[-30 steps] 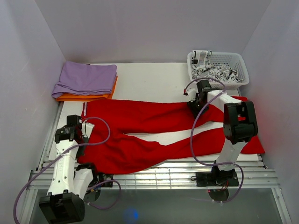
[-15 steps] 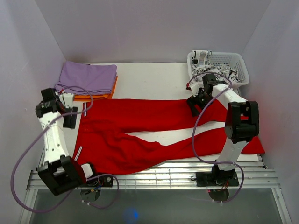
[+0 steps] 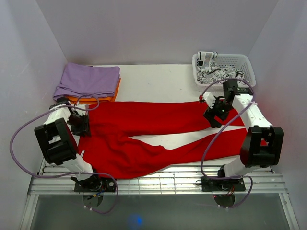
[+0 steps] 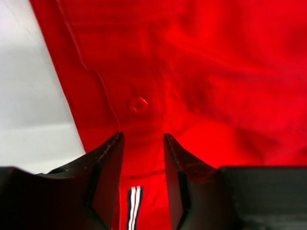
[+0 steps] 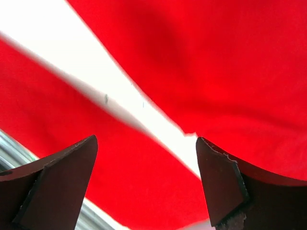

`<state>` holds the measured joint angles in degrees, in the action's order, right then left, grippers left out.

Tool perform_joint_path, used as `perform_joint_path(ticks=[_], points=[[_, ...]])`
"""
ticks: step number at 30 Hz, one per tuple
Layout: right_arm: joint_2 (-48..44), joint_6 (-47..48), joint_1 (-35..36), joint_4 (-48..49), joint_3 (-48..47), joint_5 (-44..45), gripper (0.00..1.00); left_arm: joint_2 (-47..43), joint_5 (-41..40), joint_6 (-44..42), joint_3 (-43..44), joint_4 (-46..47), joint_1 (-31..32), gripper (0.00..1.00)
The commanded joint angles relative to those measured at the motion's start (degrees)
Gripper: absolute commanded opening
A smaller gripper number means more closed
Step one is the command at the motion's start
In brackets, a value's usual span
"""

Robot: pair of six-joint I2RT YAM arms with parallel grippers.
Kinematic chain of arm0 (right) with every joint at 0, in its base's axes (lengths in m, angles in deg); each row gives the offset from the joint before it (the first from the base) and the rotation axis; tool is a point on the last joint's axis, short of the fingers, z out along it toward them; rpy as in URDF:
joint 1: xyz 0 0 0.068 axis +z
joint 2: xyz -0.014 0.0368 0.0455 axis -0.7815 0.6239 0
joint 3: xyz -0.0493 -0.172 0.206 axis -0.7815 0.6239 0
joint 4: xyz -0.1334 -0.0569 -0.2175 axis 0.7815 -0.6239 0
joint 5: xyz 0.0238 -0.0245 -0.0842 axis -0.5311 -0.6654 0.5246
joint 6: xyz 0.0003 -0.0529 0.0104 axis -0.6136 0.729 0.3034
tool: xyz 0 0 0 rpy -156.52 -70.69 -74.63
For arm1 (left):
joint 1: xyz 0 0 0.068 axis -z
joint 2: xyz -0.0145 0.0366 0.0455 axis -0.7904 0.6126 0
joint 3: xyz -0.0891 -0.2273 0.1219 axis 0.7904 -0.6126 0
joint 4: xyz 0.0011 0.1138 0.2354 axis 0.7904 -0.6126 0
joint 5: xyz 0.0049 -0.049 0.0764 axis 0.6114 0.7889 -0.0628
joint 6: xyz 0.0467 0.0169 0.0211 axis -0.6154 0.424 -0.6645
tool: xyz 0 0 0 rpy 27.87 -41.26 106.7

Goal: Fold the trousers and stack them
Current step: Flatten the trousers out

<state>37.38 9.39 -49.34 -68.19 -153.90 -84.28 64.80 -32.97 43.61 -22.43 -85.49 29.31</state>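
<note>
The bright red trousers (image 3: pixel 144 129) lie spread flat on the white table (image 3: pixel 158 81), waist at the left and both legs running right with a wedge of bare table between them. My left gripper (image 3: pixel 81 125) hangs over the waistband's left edge; in the left wrist view it (image 4: pixel 142 143) is open a little above red fabric, near a button (image 4: pixel 138 104) and a striped label (image 4: pixel 134 206). My right gripper (image 3: pixel 214 117) is over the far leg; in the right wrist view it (image 5: pixel 146 153) is wide open and empty above the legs' gap.
A white basket (image 3: pixel 247 76) holding black-and-white patterned cloth (image 3: pixel 218 73) stands at the back right. A lilac folded cloth (image 3: pixel 88 79) lies on an orange one (image 3: pixel 93 99) at the back left. Metal rails (image 3: pixel 158 184) run along the near edge. Walls close both sides.
My left arm swung from the near left out to the far left, then onto the waistband edge. My right arm moved slightly right and rose over the far leg. The trousers barely shifted.
</note>
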Motion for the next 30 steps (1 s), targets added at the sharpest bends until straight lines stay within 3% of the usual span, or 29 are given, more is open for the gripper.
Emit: perform_joint_path(ticks=[1, 5, 8, 14, 18, 23, 30], points=[[-4.4, 12.9, -4.3, -4.4, 3.8, 4.2, 0.88, 3.1, -3.5, 4.3, -0.8, 8.7, -0.2, 0.47], [-5.3, 20.3, -9.5, -4.3, 4.6, 6.7, 0.88, 9.1, -8.3, 5.0, 0.0, 11.4, -3.0, 0.42], [-3.8, 23.9, -14.2, -4.5, 1.9, 7.6, 0.88, 14.2, -9.0, 3.5, 4.4, 11.3, -9.9, 0.39], [0.1, 29.0, -16.4, -7.2, -1.6, 7.8, 0.86, 19.5, -10.2, -1.0, 14.8, 10.0, -16.1, 0.38], [1.0, 28.6, -16.4, -8.6, -1.8, 6.0, 0.81, 15.4, -5.8, -3.8, 17.5, 8.8, -16.2, 0.43], [-0.6, 30.8, -16.4, -8.9, 0.9, 4.7, 0.77, 8.9, 4.5, -6.7, 18.4, 2.8, -15.0, 0.63], [-0.2, 36.3, -16.4, -14.2, 2.7, 3.6, 0.72, 3.1, 9.1, -6.5, 14.0, -0.7, -11.2, 0.66]])
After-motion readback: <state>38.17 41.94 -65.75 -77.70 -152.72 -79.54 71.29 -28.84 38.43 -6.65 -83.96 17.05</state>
